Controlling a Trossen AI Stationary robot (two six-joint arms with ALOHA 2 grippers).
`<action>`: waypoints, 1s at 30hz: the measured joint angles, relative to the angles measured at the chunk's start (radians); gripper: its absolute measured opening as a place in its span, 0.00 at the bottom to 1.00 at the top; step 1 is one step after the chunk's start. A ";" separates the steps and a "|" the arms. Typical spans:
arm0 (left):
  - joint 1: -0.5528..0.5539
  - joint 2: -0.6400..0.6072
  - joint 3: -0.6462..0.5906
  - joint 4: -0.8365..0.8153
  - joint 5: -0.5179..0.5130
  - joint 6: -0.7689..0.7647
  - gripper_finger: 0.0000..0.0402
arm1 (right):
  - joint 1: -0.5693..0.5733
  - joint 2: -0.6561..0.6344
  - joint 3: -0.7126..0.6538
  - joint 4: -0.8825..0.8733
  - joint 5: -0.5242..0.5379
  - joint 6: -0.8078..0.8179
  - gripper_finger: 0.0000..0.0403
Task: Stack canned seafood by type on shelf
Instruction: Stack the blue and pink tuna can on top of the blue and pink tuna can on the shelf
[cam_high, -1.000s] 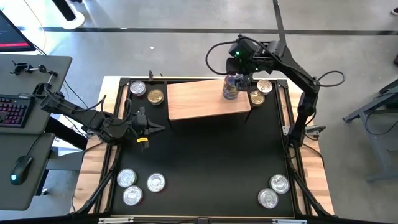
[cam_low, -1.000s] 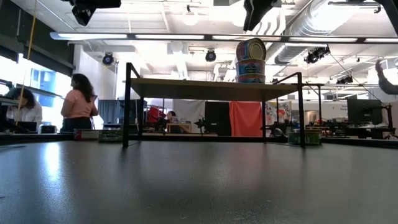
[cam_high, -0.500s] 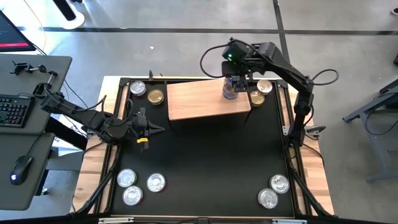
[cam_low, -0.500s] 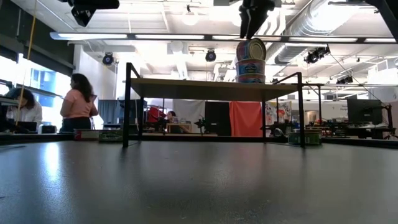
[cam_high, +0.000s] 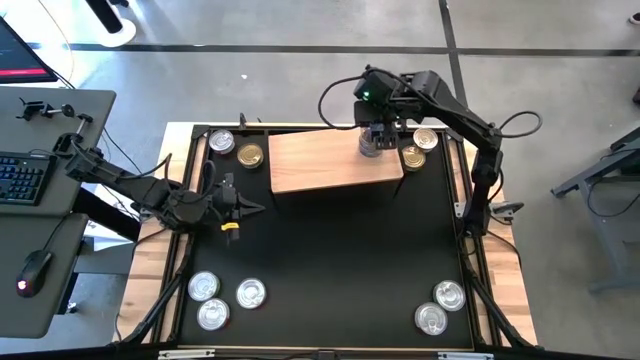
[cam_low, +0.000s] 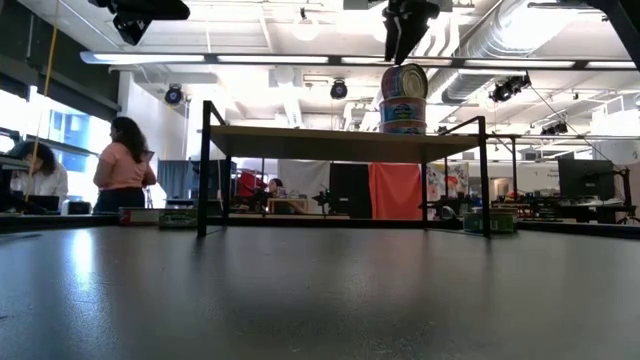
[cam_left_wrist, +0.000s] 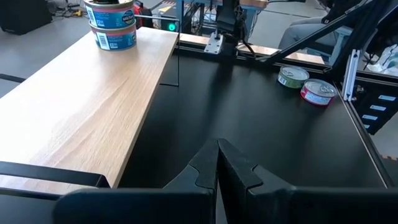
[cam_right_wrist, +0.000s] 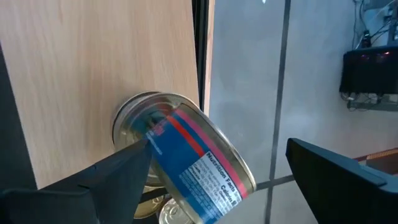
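A stack of two blue-labelled cans (cam_high: 371, 147), with a third tipped on its side on top, stands on the right far part of the wooden shelf (cam_high: 320, 160). The low view shows it as a stack (cam_low: 403, 98), and the left wrist view shows it too (cam_left_wrist: 112, 28). My right gripper (cam_high: 380, 132) hangs open just above the stack. In the right wrist view its fingers (cam_right_wrist: 118, 177) stand on either side of the top can (cam_right_wrist: 186, 158). In the low view the fingertips (cam_low: 401, 50) end slightly above the lid. My left gripper (cam_high: 240, 206) waits shut over the mat, left of the shelf.
Two loose cans (cam_high: 221, 142) lie far left on the black mat. A green can (cam_left_wrist: 292, 76) and a red one (cam_left_wrist: 318, 92) lie far right. Three cans (cam_high: 204, 287) sit near left and two (cam_high: 449, 294) near right. People stand in the room beyond.
My right gripper has moved toward the table's left, from beside the stack to over it, and has come down a little, staying open. The stack has not moved.
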 joint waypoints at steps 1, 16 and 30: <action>0.000 0.000 0.000 -0.003 0.000 0.000 0.00 | 0.009 0.000 0.005 -0.001 0.000 0.005 0.90; 0.000 0.000 0.000 -0.011 0.027 0.001 0.00 | 0.059 -0.075 -0.015 0.000 0.100 0.070 0.90; 0.000 0.000 0.000 -0.006 0.010 0.000 0.00 | -0.018 -0.238 -0.334 0.005 0.115 -0.034 0.90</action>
